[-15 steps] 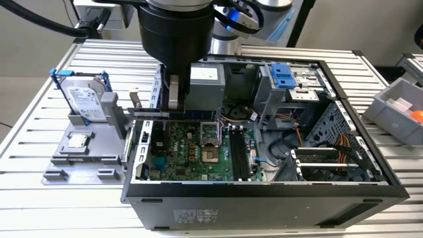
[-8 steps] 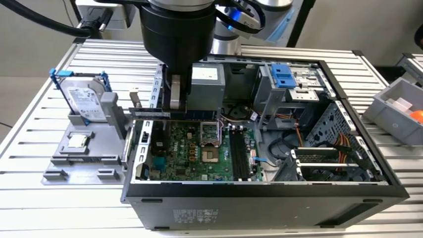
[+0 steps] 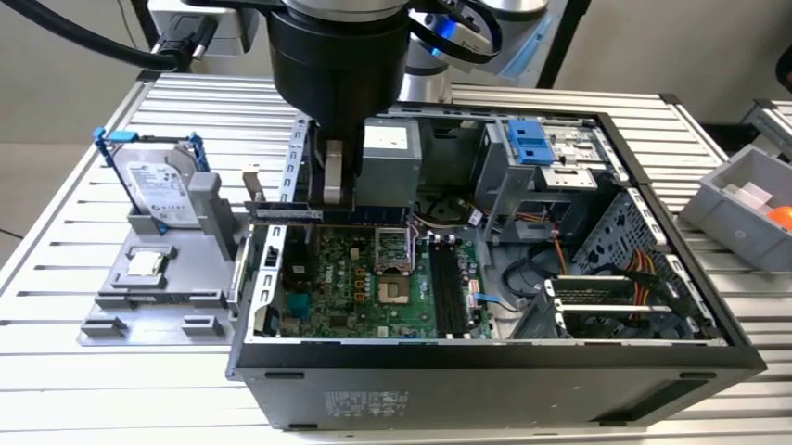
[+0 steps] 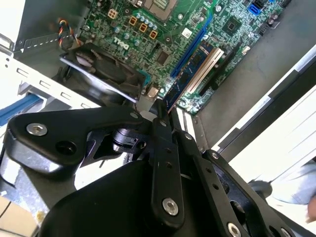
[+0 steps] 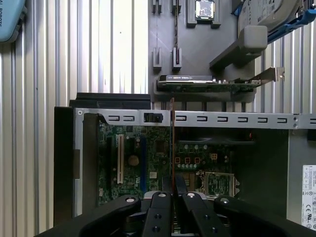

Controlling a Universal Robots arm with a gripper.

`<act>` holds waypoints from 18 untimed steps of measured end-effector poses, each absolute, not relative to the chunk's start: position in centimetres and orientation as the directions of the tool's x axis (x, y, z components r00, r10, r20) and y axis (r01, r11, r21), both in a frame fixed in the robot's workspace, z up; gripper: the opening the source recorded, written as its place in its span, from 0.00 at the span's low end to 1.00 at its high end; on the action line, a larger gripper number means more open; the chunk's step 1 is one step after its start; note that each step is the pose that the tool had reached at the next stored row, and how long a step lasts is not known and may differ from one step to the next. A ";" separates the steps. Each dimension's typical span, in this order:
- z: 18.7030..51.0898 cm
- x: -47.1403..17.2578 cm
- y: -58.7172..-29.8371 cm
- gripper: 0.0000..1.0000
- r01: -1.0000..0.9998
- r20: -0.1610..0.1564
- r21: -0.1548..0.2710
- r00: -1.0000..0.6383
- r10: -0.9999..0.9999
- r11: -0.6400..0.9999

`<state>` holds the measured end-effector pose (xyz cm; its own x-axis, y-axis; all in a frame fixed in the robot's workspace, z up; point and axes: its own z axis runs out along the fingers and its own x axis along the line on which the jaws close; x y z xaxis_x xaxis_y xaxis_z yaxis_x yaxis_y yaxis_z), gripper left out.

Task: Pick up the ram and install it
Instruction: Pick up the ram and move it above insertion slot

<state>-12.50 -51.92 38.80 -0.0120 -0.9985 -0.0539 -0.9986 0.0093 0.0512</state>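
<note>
**Exterior view.** The hand [image 3: 334,197] pinches the ram [image 3: 371,212] by its upper edge. The stick hangs level above the far part of the motherboard [image 3: 359,287], over the open case [image 3: 495,371] and toward the exterior view's left (it is apart from the board here). The black memory slots [image 3: 446,292] lie more to the exterior view's right and run near to far, while the stick lies across them.

Judgement: the step in hand is the carry to a slot. To do it well, the stick should be turned parallel to the slot, kept level with the contacts down, and kept off the case wall. The hard drive [image 3: 161,190] and grey holder [image 3: 161,297] stand on the ribbed surface [image 3: 74,389].

**Second wrist view.** The ram [image 4: 190,76] runs out from the hand [image 4: 160,111] over the board, with a fan [image 4: 106,69] close by. Here the stick's face and chips can be read. The exterior view is the one that gives its height over the board.

**First wrist view.** The ram [image 5: 172,143] appears edge-on as a thin line between the fingers [image 5: 160,212] of the hand [image 5: 172,197]. It looks straight in the grip, which is harder to judge from the side. An expansion card [image 5: 207,81] rests on the holder beyond the case wall.
</note>
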 end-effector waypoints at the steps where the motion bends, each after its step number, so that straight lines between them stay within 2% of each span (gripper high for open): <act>1: 38.8 -12.5 -51.9 0.00 -0.999 -0.054 0.051 -0.012 -0.998 0.009; 18: 38.8 -12.1 -51.9 0.00 -0.999 -0.054 0.051 -0.012 -0.998 0.009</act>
